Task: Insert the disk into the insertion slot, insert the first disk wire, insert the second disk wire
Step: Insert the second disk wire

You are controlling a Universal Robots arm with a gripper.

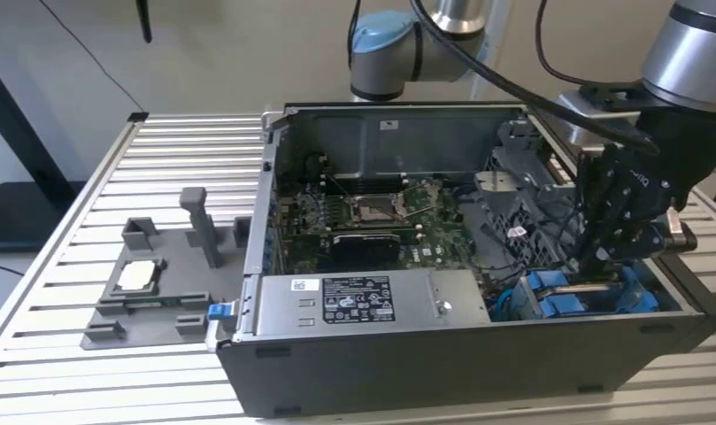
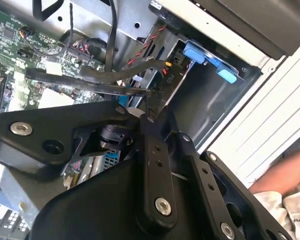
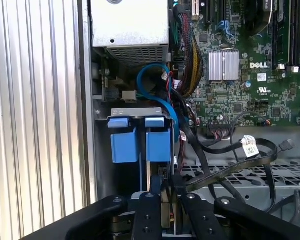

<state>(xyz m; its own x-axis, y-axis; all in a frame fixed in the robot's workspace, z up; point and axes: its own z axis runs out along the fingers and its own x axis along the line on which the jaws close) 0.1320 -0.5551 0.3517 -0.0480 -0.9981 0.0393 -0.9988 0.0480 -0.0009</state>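
Observation:
My gripper (image 1: 596, 266) hangs low inside the open computer case (image 1: 452, 354), at its front corner on the exterior view's right. It sits directly over the insertion slot (image 1: 576, 299), a grey metal bay with blue tabs (image 3: 140, 137). In both wrist views the gripper (image 3: 164, 182) (image 2: 140, 107) is close to the bay (image 2: 210, 105). Black flat wires (image 3: 225, 145) loop beside it, one carrying a white tag (image 3: 250, 146), and a blue cable (image 3: 155, 80) curves past the tabs. The disk is partly hidden from me.
The motherboard (image 1: 370, 221) lies in the middle of the case and a grey power supply box (image 1: 358, 301) sits along its front. On the slatted table (image 1: 50, 292), a grey fixture tray (image 1: 157, 292) with upright posts holds a small silvery part (image 1: 139, 276). A person's arm (image 2: 280, 175) lies outside the case.

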